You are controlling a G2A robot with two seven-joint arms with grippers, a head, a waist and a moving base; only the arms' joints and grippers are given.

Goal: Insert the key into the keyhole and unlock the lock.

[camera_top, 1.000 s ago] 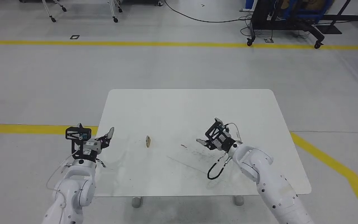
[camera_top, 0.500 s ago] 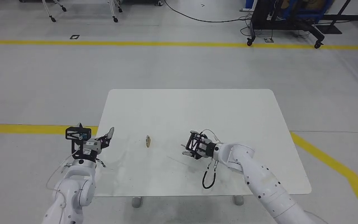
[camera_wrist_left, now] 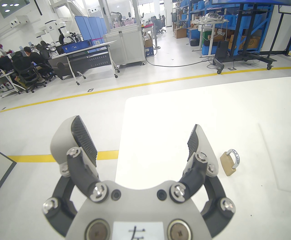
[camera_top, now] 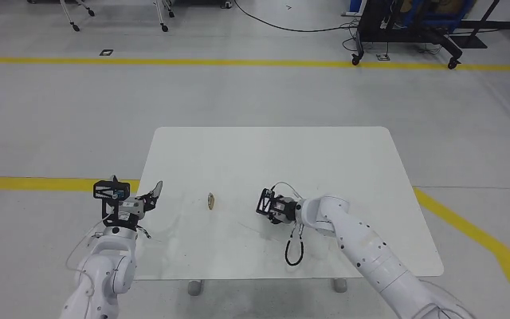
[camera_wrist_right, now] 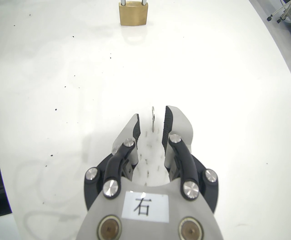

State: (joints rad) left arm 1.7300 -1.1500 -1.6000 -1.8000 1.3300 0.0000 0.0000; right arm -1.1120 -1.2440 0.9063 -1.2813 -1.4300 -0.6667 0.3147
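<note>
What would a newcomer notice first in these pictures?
Most striking is the right gripper, low over the white table, with its open fingers on either side of a small silver key. A brass padlock sits farther ahead of it. The left gripper hangs open at the table's edge.

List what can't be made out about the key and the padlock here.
- Padlock shackle: cut off by the frame edge in the right wrist view.
- Keyhole: too small to find on the padlock in either wrist view.
- Key teeth: too thin to read in the right wrist view, between the right hand's fingers.
- Key in the top view: too small, hidden at the right hand.
</note>
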